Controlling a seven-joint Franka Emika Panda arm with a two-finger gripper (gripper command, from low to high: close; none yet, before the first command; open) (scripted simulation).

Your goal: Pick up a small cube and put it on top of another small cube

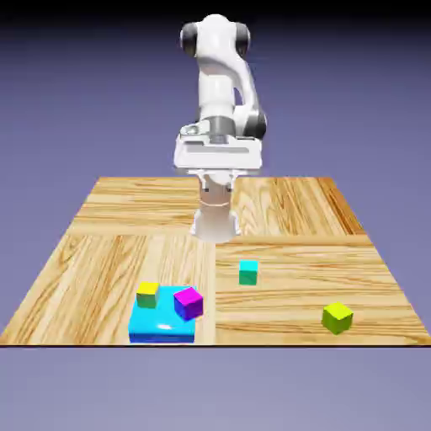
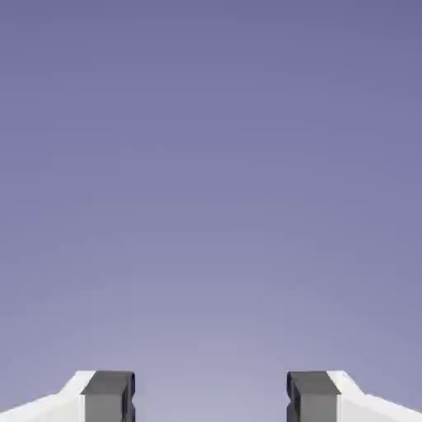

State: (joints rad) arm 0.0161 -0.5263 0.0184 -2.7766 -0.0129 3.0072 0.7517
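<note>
Standing apart on the desk, cyan cube and olive-green cube, with yellow cube and magenta cube at blue block. No cube stacked on another; gripper spread, empty; pick and placement apparently both remaining.

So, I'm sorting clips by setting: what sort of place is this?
Most likely a simulated robot test scene, not a real room: a white jointed robot arm stands at a wood-grain tabletop bearing plain coloured cubes, such as a small cyan cube, before a featureless blue-violet backdrop.
</note>
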